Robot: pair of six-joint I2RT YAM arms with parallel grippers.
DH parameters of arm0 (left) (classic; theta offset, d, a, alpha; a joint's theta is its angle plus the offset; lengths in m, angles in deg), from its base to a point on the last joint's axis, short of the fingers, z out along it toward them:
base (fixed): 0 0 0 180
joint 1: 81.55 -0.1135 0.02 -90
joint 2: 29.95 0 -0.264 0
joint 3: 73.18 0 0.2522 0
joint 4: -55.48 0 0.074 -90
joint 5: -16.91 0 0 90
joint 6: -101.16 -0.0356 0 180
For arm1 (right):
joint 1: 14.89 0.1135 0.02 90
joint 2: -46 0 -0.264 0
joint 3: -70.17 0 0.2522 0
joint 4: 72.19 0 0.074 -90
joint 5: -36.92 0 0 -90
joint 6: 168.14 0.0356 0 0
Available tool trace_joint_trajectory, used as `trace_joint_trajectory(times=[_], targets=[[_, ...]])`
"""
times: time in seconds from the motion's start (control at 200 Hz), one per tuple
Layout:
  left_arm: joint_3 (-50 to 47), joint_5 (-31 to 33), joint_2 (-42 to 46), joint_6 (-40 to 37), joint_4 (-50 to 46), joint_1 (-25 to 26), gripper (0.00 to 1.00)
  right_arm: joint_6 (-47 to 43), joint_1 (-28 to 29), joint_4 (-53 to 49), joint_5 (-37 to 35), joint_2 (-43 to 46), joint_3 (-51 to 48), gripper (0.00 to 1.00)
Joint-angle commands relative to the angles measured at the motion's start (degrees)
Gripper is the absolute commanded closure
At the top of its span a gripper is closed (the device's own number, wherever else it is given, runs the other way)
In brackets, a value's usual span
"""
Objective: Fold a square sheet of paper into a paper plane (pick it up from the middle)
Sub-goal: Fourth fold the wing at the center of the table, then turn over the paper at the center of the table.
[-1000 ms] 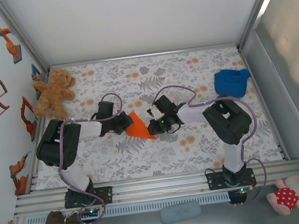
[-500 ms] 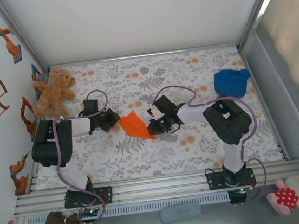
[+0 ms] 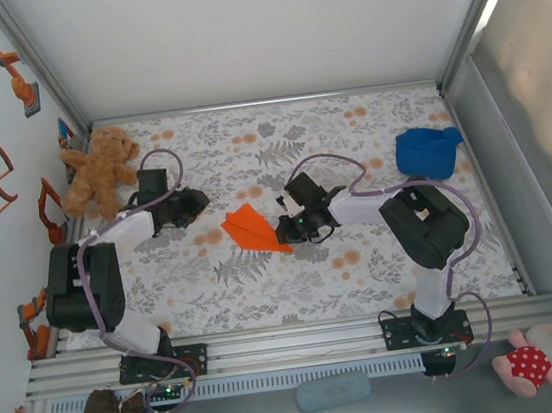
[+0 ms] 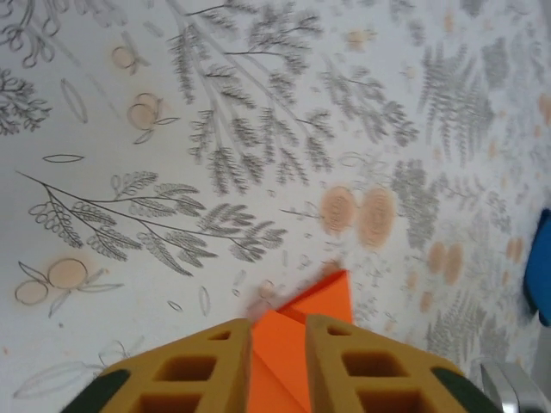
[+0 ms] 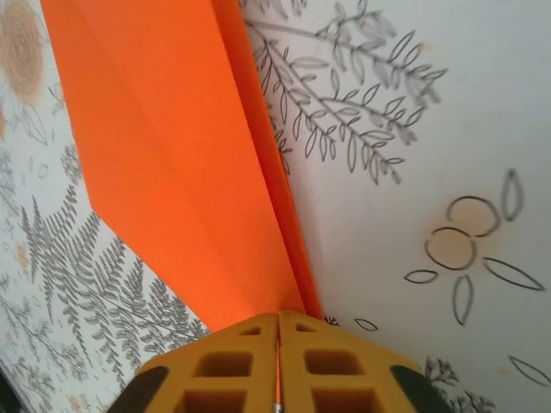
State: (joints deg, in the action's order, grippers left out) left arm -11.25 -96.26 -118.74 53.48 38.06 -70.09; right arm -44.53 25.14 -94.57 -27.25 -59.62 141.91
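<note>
R gripper [image 5: 277, 317] pinched shut on plane [image 5: 172, 155] near its pointed end, mid table [image 3: 384, 264]. L gripper [image 4: 277, 325]: jaws a narrow gap apart, holding nothing, just left of plane's wide end, not touching. Teddy [image 3: 100, 170] far left; blue cloth [image 3: 427, 150] far right.

Left tool [image 3: 197, 204] withdrew — clear of paper plane [image 3: 251, 228]

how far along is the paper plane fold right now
Done: the paper plane already lies as a creased, pointed dart. In hand: the right claw is shut on its narrow end; the left claw is open, apart from it. Left: probably only a final press and release.
</note>
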Motion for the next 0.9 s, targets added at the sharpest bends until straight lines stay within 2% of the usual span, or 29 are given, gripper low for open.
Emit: trace_joint_trajectory(times=[0.0,0.08,0.306,0.486,0.711,0.896], targets=[[-3.4,1.6,7.3,1.7,-3.8,1.4,0.63,-1.7,-0.2,-0.3,-2.4,5.5,2.7,0.76],[-6.1,2.6,12.0,3.5,-4.5,2.3,0.50,-5.5,-0.4,-0.7,-3.1,6.3,3.7,0.65],[-12.9,4.0,22.1,8.7,-4.7,3.8,0.35,-10.5,-0.9,-1.5,-2.0,1.5,7.4,0.58],[-16.8,3.9,25.9,10.8,-3.4,4.6,0.24,-10.4,-1.5,-1.2,-1.7,-3.2,10.7,0.58],[-17.3,3.5,26.0,10.6,-3.1,5.8,0.21,-10.5,-2.1,-0.5,1.6,-7.2,13.1,0.60],[-17.1,3.1,25.5,10.2,-2.4,6.0,0.20,-11.1,-2.1,1.3,7.8,-7.7,13.1,0.71]])
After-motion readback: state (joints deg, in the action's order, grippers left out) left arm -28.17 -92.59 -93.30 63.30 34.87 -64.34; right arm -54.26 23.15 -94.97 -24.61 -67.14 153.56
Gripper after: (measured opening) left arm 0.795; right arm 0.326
